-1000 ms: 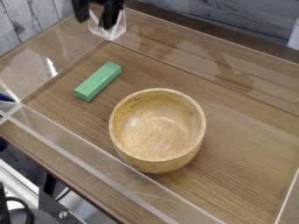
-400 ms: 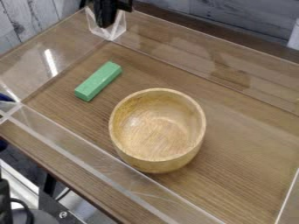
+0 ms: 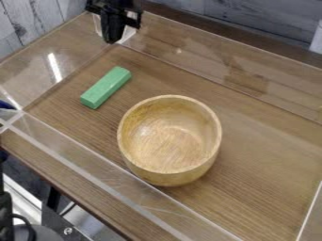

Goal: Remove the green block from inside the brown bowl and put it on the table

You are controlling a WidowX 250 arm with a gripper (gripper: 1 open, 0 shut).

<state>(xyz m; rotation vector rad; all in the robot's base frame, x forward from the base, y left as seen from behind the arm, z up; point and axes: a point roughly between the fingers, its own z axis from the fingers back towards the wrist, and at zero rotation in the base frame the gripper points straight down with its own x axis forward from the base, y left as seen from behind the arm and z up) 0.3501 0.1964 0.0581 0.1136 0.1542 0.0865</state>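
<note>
Dark and blocky, the pincer (image 3: 115, 34) hangs at the far left corner of the worktop (image 3: 251, 94), pointing almost straight down, with its upper part cut off by the top edge of the view. Its two tips are drawn together to a narrow close, and nothing shows between them; they grip no object. The tips sit low over the wood-grain surface, just inside the clear acrylic wall (image 3: 239, 47) that runs along the far side, though whether they touch the surface cannot be told from this angle. Nearer the camera and a little to the left of the pincer lies the green block (image 3: 105, 87), a small flat bright green bar resting directly on the worktop, set on a slant so that one short end points toward the far right and the other toward the near left. It is well apart from the pincer and free of any contact with it. It lies outside the brown bowl (image 3: 170, 138), near the bowl's far left side but with a strip of bare wood between them. The bowl stands upright around the middle of the worktop, round, light brown, thick-rimmed, with visible grain on its inner wall, and its hollow holds nothing. Another clear acrylic wall (image 3: 75, 160) edges the near side, with glare on the left portion of the surface. Pale boards show beyond the enclosure at upper left.
</note>
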